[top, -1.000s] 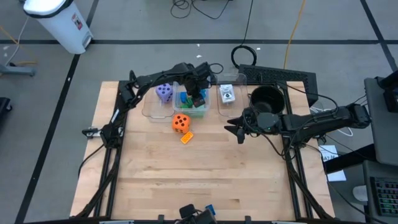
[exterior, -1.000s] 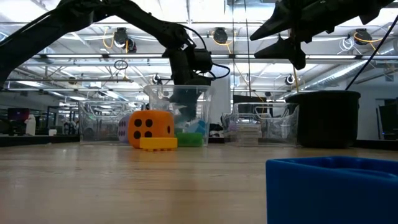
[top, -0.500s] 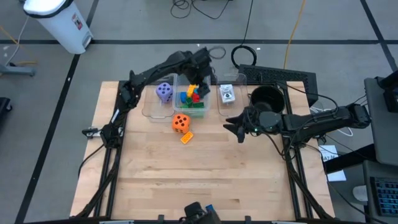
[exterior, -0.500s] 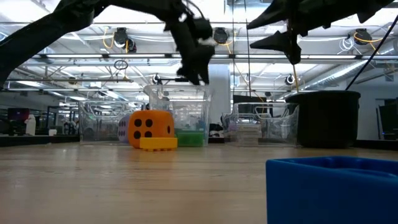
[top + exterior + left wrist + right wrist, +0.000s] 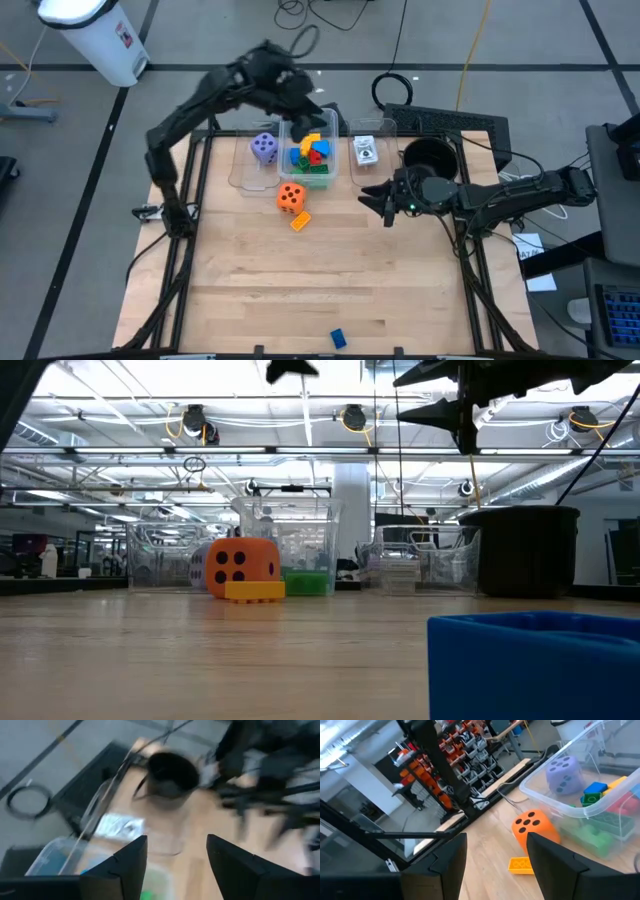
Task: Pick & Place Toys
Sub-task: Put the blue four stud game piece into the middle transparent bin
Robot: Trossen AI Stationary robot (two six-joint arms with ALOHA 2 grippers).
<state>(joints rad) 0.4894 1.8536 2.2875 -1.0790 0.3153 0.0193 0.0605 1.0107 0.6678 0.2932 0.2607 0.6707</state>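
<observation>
Several coloured blocks (image 5: 312, 152) lie in the middle clear tub (image 5: 331, 176), and a purple die (image 5: 264, 148) sits in the tub to its left. An orange die (image 5: 291, 197) and a yellow block (image 5: 300, 221) rest on the table in front of the tubs. A blue block (image 5: 338, 339) lies by the near edge. A white card (image 5: 366, 151) lies in the right tub. My left gripper (image 5: 316, 107) hangs open high above the tubs' far side, with nothing between its fingers. My right gripper (image 5: 366, 198) hovers open and level, right of the orange die.
A black round pot (image 5: 430, 157) stands at the far right, close behind my right arm. A keyboard (image 5: 450, 123) and cables lie beyond the table's far edge. Bare wood stretches from the yellow block to the near edge.
My left gripper has risen out of the middle tub, high above it and toward the far edge, tipping up from steeply downward to a shallower slant. The blocks in the tub now show uncovered. My right gripper has tipped up to level, staying in place.
</observation>
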